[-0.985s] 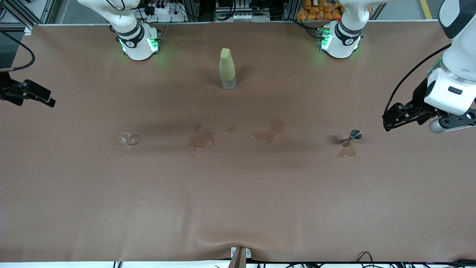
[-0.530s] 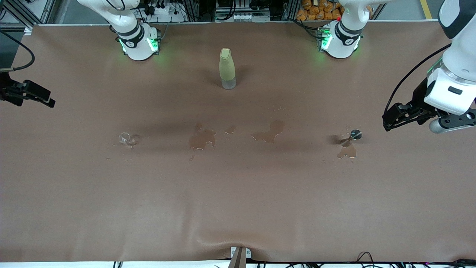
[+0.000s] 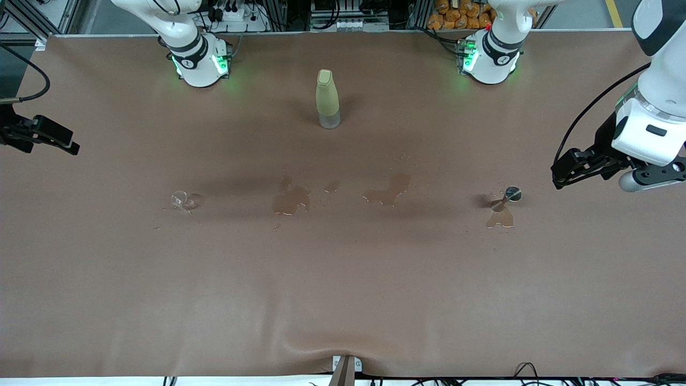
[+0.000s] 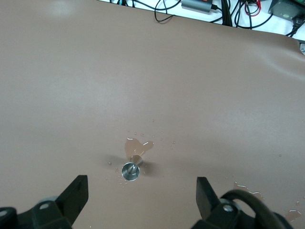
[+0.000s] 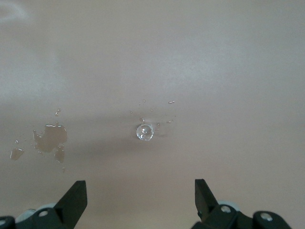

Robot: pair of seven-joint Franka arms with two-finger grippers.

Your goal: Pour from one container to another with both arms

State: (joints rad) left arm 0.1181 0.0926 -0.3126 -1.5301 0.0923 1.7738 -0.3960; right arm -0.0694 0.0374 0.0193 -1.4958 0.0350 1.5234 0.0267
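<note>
The tiny clear glass cup point(image 3: 180, 199) point(image 5: 144, 131) stands on the brown table toward the right arm's end, with droplets around it. The small grey metal cup point(image 3: 512, 194) point(image 4: 130, 171) stands toward the left arm's end, beside a small puddle point(image 3: 499, 219). My left gripper point(image 3: 559, 175) point(image 4: 141, 185) hangs open and empty over the table's end near the metal cup, touching nothing. My right gripper point(image 3: 73, 148) point(image 5: 139, 186) hangs open and empty over the table's other end, well apart from the glass cup.
A tall yellow-green bottle point(image 3: 327, 98) stands upright mid-table, nearer the robots' bases. Two wet puddles point(image 3: 290, 200) point(image 3: 387, 193) lie between the two cups. The brown cover point(image 3: 343, 300) has a wrinkle at its edge nearest the front camera.
</note>
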